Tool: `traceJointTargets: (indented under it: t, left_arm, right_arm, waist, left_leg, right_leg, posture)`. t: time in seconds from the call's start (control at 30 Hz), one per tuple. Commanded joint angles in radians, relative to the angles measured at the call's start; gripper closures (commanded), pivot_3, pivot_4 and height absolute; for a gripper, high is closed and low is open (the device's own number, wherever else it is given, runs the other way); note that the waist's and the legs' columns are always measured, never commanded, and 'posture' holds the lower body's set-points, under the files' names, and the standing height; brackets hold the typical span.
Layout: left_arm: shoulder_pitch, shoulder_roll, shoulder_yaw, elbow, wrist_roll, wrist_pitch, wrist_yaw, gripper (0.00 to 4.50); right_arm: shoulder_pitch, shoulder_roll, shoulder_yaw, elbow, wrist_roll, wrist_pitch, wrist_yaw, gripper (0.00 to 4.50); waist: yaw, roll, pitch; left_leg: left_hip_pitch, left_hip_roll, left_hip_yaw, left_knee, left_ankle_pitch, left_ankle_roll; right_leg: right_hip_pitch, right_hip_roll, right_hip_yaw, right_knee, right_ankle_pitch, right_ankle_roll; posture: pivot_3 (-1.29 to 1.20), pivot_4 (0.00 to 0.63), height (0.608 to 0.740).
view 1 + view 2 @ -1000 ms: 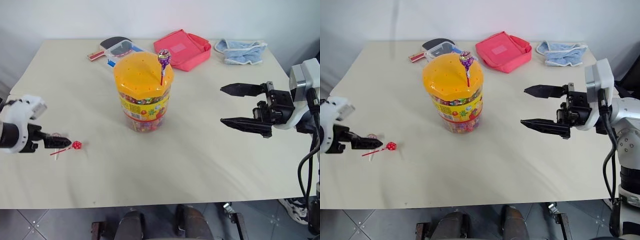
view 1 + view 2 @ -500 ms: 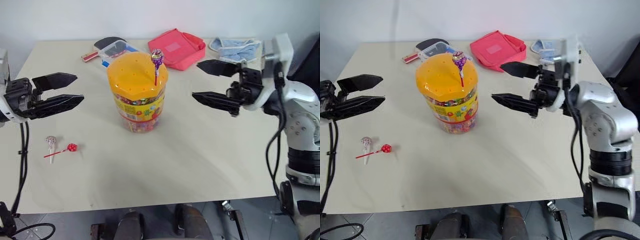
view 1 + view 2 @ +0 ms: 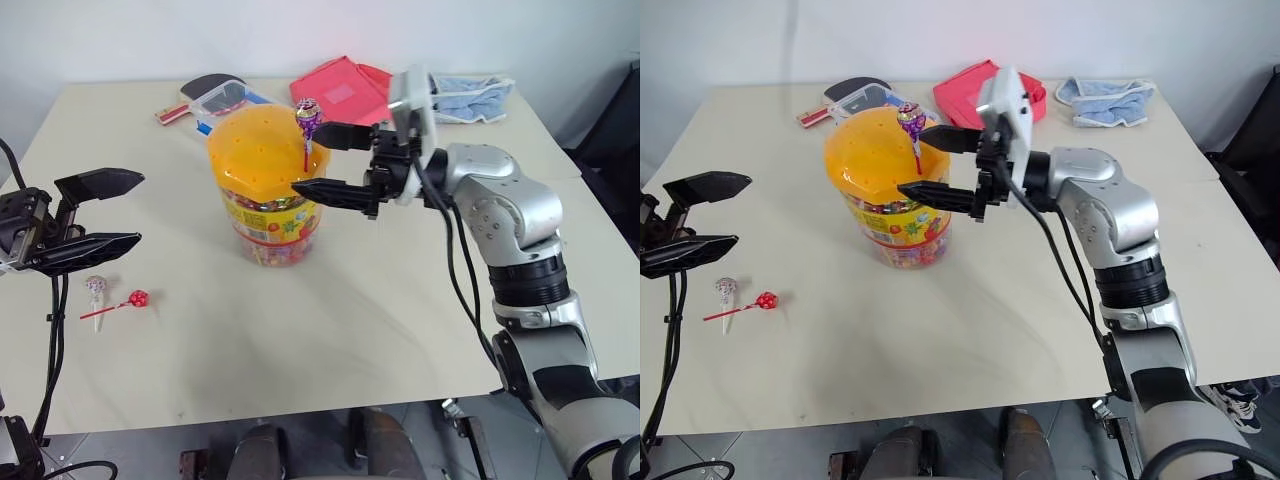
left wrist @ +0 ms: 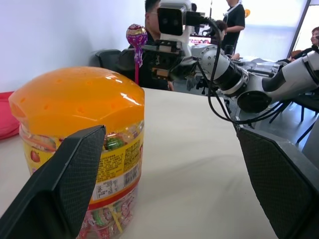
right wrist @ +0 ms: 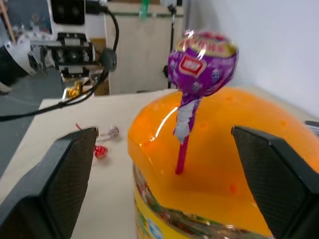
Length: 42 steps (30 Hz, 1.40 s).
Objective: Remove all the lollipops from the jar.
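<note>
Bright, even light; a glare streak on the jar's orange lid (image 4: 122, 98); soft shadows.

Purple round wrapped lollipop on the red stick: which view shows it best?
Right wrist view: the purple round wrapped lollipop stands close up in the domed orange lid, between the open fingers. Both eye views and the left wrist view show it small.
</note>
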Motion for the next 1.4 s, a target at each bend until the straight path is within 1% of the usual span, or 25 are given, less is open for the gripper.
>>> traceJointTargets:
  t: [0.03, 0.07, 0.13, 0.17, 0.4, 0.43, 0.63, 0.77, 0.9, 1.0, 1.07, 1.13, 1.2, 1.3, 1.4]
  left_arm:
    - [0.024, -0.008, 0.046, -0.056, -0.026, -0.014, 0.019, 0.00]
    - [0.031, -0.011, 0.050, -0.063, -0.028, -0.015, 0.022, 0.00]
    - [0.038, -0.015, 0.055, -0.072, -0.031, -0.017, 0.028, 0.00]
    - [0.039, -0.016, 0.056, -0.075, -0.032, -0.017, 0.031, 0.00]
    - [0.036, -0.025, 0.056, -0.080, -0.033, -0.023, 0.038, 0.00]
    - [0.032, -0.026, 0.054, -0.077, -0.032, -0.024, 0.037, 0.00]
    - [-0.004, -0.027, 0.027, -0.050, -0.017, -0.032, 0.038, 0.00]
    - [-0.009, -0.025, 0.022, -0.047, -0.019, -0.026, 0.036, 0.00]
    - [0.008, -0.021, 0.030, -0.052, -0.023, -0.021, 0.032, 0.00]
    - [0.031, -0.015, 0.038, -0.060, -0.022, -0.012, 0.034, 0.00]
    - [0.059, -0.009, 0.055, -0.063, -0.013, -0.008, 0.051, 0.00]
    - [0.076, -0.009, 0.073, -0.059, 0.003, -0.017, 0.087, 0.00]
    - [0.090, -0.009, 0.084, -0.065, -0.003, -0.012, 0.101, 0.00]
    - [0.130, -0.008, 0.090, -0.082, -0.007, 0.006, 0.113, 0.00]
    - [0.156, -0.008, 0.093, -0.094, 0.004, 0.027, 0.165, 0.00]
  right_arm:
    - [-0.047, 0.020, -0.022, 0.011, -0.001, -0.021, 0.018, 0.60]
    - [-0.053, 0.022, -0.025, 0.014, -0.001, -0.021, 0.023, 0.88]
    - [-0.064, 0.027, -0.032, 0.022, -0.002, -0.026, 0.028, 1.65]
    - [-0.069, 0.028, -0.035, 0.025, -0.002, -0.025, 0.030, 1.92]
    - [-0.127, 0.033, -0.068, 0.044, 0.005, -0.025, 0.028, 4.29]
    - [-0.142, 0.035, -0.082, 0.051, 0.015, -0.019, 0.023, 4.46]
    - [-0.259, 0.011, -0.163, 0.109, 0.032, -0.012, 0.003, 4.46]
    - [-0.313, -0.065, -0.207, 0.135, 0.024, 0.021, -0.013, 4.46]
    - [-0.302, -0.179, -0.224, 0.126, 0.016, 0.148, -0.051, 4.46]
    - [-0.233, -0.293, -0.215, 0.115, -0.015, 0.233, -0.059, 4.46]
    - [-0.138, -0.401, -0.164, 0.095, -0.062, 0.328, -0.059, 4.46]
    - [-0.036, -0.476, -0.113, 0.080, -0.097, 0.407, -0.063, 4.46]
    - [0.045, -0.498, -0.098, 0.075, -0.123, 0.427, -0.085, 4.46]
    - [0.209, -0.490, -0.105, 0.081, -0.173, 0.426, -0.163, 4.46]
    - [0.296, -0.467, -0.116, 0.098, -0.196, 0.433, -0.210, 4.46]
  waist:
    - [-0.001, 0.000, 0.000]
    - [-0.001, 0.000, 0.000]
    - [-0.002, 0.000, 0.000]
    - [-0.002, 0.000, 0.000]
    - [-0.001, 0.000, 0.000]
    - [-0.002, 0.000, 0.000]
    - [-0.002, 0.000, 0.000]
    - [0.001, 0.000, 0.000]
    - [0.002, 0.000, 0.000]
    - [0.002, 0.000, 0.000]
    - [0.004, 0.000, 0.000]
    - [0.006, 0.000, 0.000]
    - [0.005, 0.000, 0.000]
    - [0.001, 0.000, 0.000]
    - [0.001, 0.001, 0.000]
  left_leg:
    - [0.000, 0.000, 0.000, 0.000, 0.000, 0.000]
    - [0.000, 0.000, 0.000, 0.000, 0.000, 0.000]
    - [0.000, 0.000, 0.000, 0.000, 0.000, 0.000]
    - [0.000, 0.000, 0.000, 0.000, 0.000, 0.000]
    - [0.000, 0.000, 0.000, 0.000, 0.000, 0.000]
    - [0.000, 0.000, 0.000, 0.000, 0.000, 0.000]
    - [0.000, 0.000, 0.000, 0.000, 0.000, 0.000]
    - [-0.001, 0.000, 0.000, 0.000, 0.000, 0.000]
    - [-0.001, 0.000, 0.001, -0.001, 0.000, 0.000]
    - [-0.001, 0.000, 0.001, -0.001, 0.000, 0.000]
    - [-0.001, 0.000, 0.002, -0.001, -0.001, 0.000]
    - [-0.001, 0.000, 0.002, -0.001, -0.001, 0.001]
    - [-0.001, 0.000, 0.002, -0.001, -0.001, 0.001]
    - [-0.001, 0.001, 0.006, -0.002, -0.001, 0.000]
    - [-0.001, 0.001, 0.009, -0.002, -0.001, 0.000]
  right_leg:
    - [0.000, 0.000, 0.000, 0.000, 0.000, 0.000]
    - [0.000, 0.000, 0.000, 0.000, 0.000, 0.000]
    - [0.000, 0.000, 0.000, 0.000, 0.000, 0.000]
    - [0.000, 0.000, 0.000, 0.000, 0.000, 0.000]
    - [0.000, 0.000, 0.000, 0.000, 0.000, 0.000]
    - [0.000, 0.000, 0.000, 0.000, 0.000, 0.000]
    - [-0.001, 0.000, 0.000, 0.000, 0.000, 0.000]
    - [-0.001, 0.000, 0.000, 0.000, 0.000, 0.000]
    - [-0.001, 0.000, 0.000, 0.000, 0.000, 0.000]
    - [-0.002, 0.000, 0.000, 0.000, 0.000, 0.000]
    - [-0.002, -0.001, 0.000, -0.001, 0.000, 0.000]
    - [-0.002, -0.001, 0.000, -0.001, 0.000, 0.000]
    - [-0.002, -0.001, 0.000, -0.002, 0.000, 0.000]
    - [-0.005, -0.001, 0.001, 0.000, 0.000, 0.000]
    - [-0.008, -0.001, 0.003, 0.001, 0.000, 0.000]
  posture:
    - [0.00, 0.150, 0.740]
    - [0.00, 0.150, 0.740]
    - [0.00, 0.150, 0.740]
    - [0.00, 0.150, 0.740]
    - [0.00, 0.150, 0.740]
    - [0.00, 0.150, 0.740]
    - [0.00, 0.150, 0.740]
    - [0.00, 0.150, 0.740]
    - [0.00, 0.150, 0.740]
    - [0.00, 0.150, 0.740]
    - [0.00, 0.150, 0.740]
    - [0.00, 0.150, 0.740]
    - [0.00, 0.150, 0.740]
    - [0.00, 0.150, 0.740]
    - [0.00, 0.150, 0.740]
